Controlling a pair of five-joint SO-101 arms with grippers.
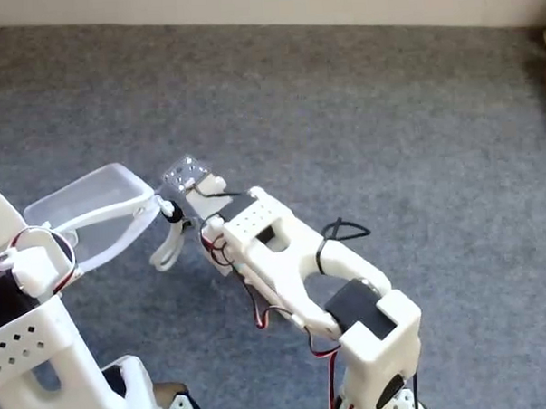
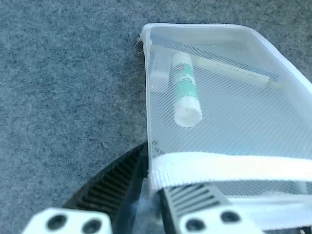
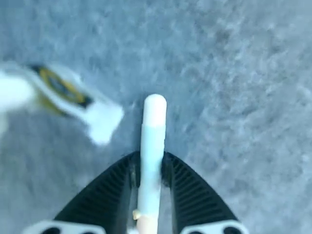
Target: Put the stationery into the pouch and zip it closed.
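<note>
Our left gripper (image 2: pixel 146 195) pinched the pouch (image 2: pixel 229 122) by its banded edge; our right gripper (image 3: pixel 151 170) clamped a white stick (image 3: pixel 153 131). Open carpet (image 1: pixel 386 100) lay at one o'clock.

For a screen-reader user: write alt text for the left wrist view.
A translucent mesh pouch, pinched at one edge by the left end effector, is seen against grey carpet. Inside it lie a green-labelled glue stick and a slim white pen-like stick.

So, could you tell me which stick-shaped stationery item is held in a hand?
The white pen in the right hand; the green-labelled glue stick lies inside the pouch.
</note>
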